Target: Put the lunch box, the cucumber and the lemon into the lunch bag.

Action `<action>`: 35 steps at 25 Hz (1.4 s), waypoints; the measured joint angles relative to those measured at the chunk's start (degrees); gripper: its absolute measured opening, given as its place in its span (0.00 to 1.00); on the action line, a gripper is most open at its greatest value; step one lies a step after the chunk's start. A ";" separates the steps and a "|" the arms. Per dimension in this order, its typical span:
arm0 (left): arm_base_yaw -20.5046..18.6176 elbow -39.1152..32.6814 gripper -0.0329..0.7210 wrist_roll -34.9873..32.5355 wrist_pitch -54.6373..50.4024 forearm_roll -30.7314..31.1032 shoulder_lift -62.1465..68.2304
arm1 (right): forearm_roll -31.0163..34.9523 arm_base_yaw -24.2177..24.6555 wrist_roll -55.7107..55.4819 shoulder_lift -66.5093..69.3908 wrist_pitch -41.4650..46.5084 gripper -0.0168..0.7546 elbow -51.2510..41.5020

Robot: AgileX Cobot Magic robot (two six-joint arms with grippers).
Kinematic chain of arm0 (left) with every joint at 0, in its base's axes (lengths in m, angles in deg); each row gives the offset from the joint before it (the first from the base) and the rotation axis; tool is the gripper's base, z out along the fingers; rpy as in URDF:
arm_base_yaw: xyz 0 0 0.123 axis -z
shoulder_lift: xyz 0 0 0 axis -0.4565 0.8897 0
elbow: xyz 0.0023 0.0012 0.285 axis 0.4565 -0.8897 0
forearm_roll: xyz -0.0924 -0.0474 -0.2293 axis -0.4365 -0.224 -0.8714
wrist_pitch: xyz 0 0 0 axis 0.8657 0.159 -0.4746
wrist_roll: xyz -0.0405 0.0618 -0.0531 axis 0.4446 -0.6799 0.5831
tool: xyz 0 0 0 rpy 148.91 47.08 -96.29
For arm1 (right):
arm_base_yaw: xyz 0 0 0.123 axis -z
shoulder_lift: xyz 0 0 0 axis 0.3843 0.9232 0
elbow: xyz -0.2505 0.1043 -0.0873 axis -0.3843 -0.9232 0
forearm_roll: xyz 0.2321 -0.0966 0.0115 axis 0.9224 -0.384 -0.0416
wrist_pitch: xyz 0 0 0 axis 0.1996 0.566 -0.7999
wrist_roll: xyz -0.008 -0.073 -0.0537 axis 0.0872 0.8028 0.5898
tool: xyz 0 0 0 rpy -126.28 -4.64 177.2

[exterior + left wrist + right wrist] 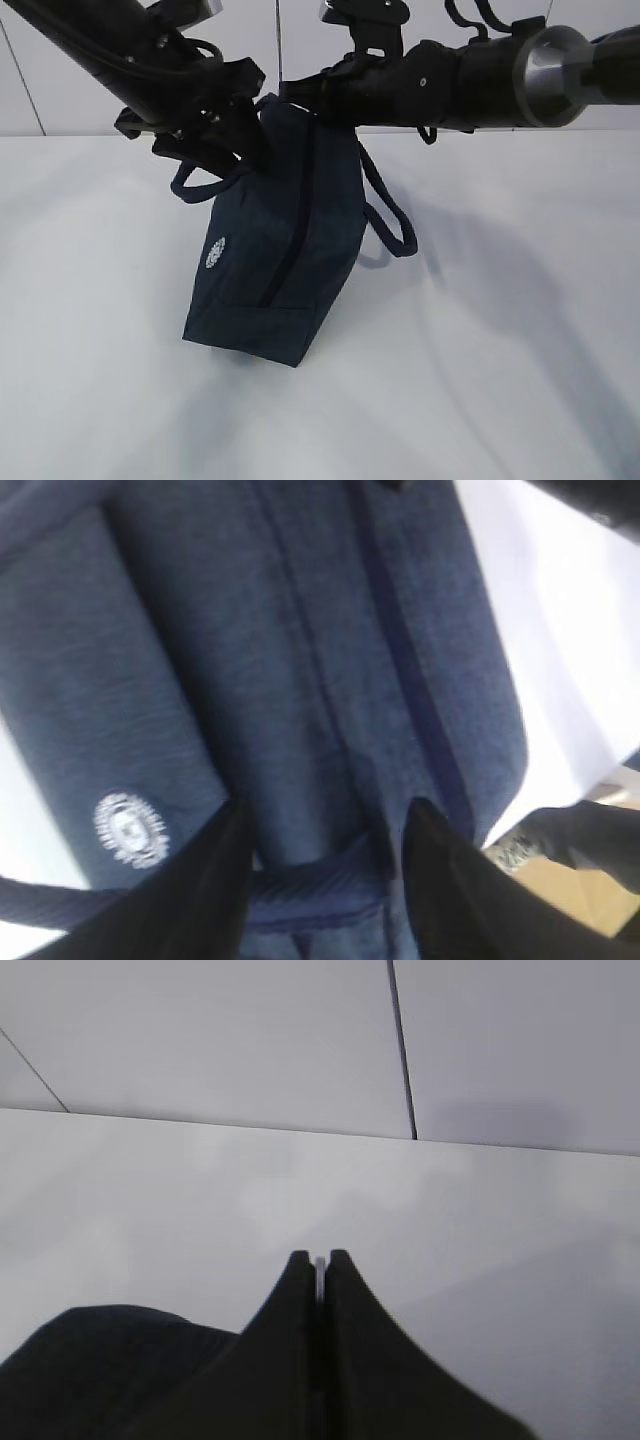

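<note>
- The lunch bag (275,250) is tipped up on the white tabletop (500,380), its lower end resting on the surface and its upper end raised toward the two arms; the zipper seam runs lengthwise down the face toward the camera and looks closed along the part that shows.
- The round white logo (214,253) sits on the bag's left face, and one loop handle (392,215) hangs off each side.
- Neither the lunch box, the cucumber nor the lemon appears in any view; whether they are inside the bag cannot be told, so I cannot judge how much of the packing is done.
- The left gripper (325,880) sits over the upper end of the bag, its two dark fingers (205,895) spread apart on either side of a handle strap (310,885) lying across the fabric; they look released, not pinching it.
- The right gripper (320,1280) reaches across to the bag's top edge in the exterior view; its fingers are clenched together, with a thin pale sliver between the tips, and what that sliver is cannot be made out.
- A dark mound of the bag shows at the lower left of the right wrist view, beside that gripper.
</note>
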 joint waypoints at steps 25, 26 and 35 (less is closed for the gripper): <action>-0.10 0.37 0.06 -14.64 -8.44 2.48 4.20 | 0.09 0.00 -0.13 -0.47 3.30 0.02 0.60; -0.10 0.37 0.06 -15.15 -9.09 2.48 4.20 | -0.01 0.00 0.07 -0.47 3.54 0.02 1.12; -0.10 0.37 0.06 -18.21 -9.70 2.70 3.12 | -0.48 1.00 3.66 -0.47 5.80 0.02 2.75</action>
